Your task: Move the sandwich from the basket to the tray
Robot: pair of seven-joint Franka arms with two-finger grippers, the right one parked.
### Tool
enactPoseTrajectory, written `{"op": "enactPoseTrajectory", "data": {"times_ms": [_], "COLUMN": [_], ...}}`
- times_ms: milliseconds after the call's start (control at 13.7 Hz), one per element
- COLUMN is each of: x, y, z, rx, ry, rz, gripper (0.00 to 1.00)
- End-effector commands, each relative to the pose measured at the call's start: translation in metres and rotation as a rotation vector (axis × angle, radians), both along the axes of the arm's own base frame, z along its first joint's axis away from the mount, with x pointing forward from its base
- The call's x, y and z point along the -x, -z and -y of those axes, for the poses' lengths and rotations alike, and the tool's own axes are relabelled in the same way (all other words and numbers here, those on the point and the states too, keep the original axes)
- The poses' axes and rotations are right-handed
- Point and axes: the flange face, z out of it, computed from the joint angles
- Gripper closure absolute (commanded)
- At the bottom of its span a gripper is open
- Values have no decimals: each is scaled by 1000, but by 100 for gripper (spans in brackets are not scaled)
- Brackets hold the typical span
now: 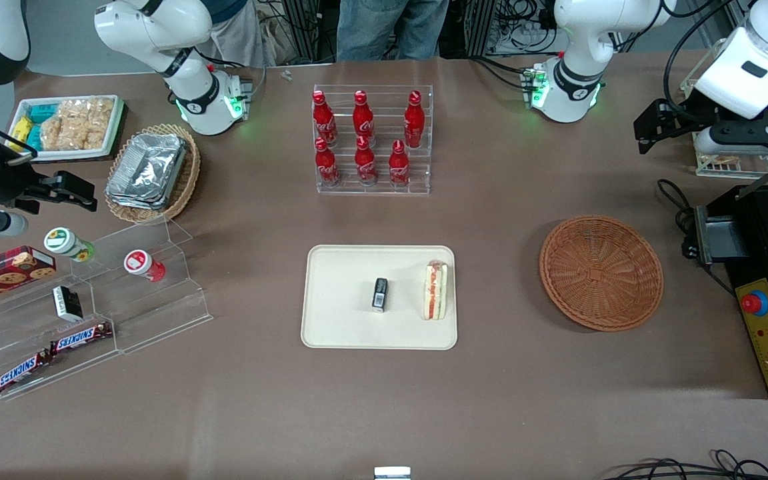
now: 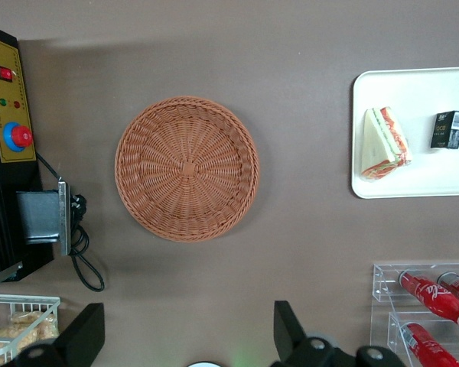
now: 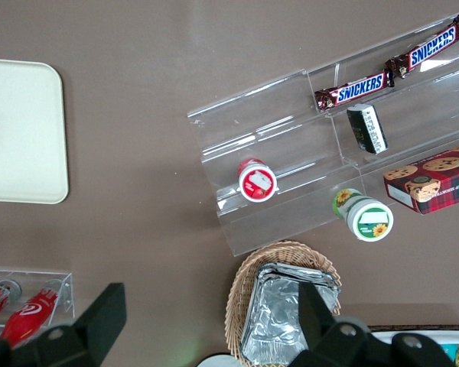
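Observation:
The sandwich (image 1: pixel 435 290) (image 2: pixel 383 143), a pale wedge with red and green filling, lies on the cream tray (image 1: pixel 337 320) (image 2: pixel 413 186), close to the tray's edge that faces the basket. The reddish-brown wicker basket (image 1: pixel 601 271) (image 2: pixel 187 167) holds nothing and sits beside the tray, toward the working arm's end of the table. My gripper (image 1: pixel 651 130) (image 2: pixel 187 325) hangs open and empty, raised above the table, farther from the front camera than the basket. Bare tabletop shows between its fingers.
A small black box (image 1: pixel 380 295) lies on the tray beside the sandwich. A rack of red cola bottles (image 1: pixel 371 143) stands farther back. A black appliance with a red button (image 1: pixel 767 313) sits beside the basket. A stepped acrylic snack shelf (image 1: pixel 91 313) and a foil-container basket (image 1: pixel 152 175) lie toward the parked arm's end.

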Motion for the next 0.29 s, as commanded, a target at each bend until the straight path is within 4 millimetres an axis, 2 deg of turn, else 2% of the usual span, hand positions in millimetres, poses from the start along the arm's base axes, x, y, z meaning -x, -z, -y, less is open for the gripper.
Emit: {"op": "enactPoseTrajectory", "data": {"times_ms": [0, 220], "x": [-12, -11], "y": [-5, -6], "z": [-1, 0], "rx": [9, 14], "ry": [-6, -4], "rz": [14, 14], "gripper": [1, 1]}}
